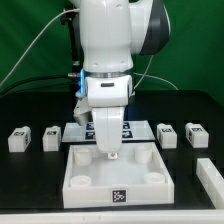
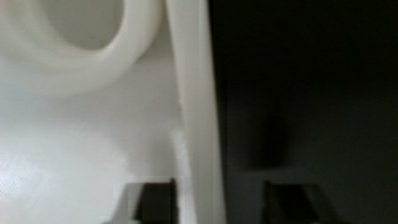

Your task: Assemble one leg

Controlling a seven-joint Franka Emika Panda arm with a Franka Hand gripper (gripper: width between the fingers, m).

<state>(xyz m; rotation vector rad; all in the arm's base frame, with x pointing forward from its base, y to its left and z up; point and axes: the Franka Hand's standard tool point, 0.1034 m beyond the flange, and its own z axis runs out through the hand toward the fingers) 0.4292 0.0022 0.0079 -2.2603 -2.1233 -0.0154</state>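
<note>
The pincer [image 1: 108, 152] sits low at the far rim of the tray [image 1: 80, 182], open and holding nothing, and a leg [image 1: 167, 133] stands on the surface [image 1: 30, 172] well apart, toward the exterior view's right.

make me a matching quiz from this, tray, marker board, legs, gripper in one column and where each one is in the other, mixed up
Things:
1 tray
2 marker board
3 legs
4 gripper

Places:
a in a row, two at the exterior view's left and two at its right
b pointing down over the tray
c front centre, nearest the exterior camera
d behind the gripper, partly hidden by it

Pairs: 1-c, 2-d, 3-a, 4-b
</note>
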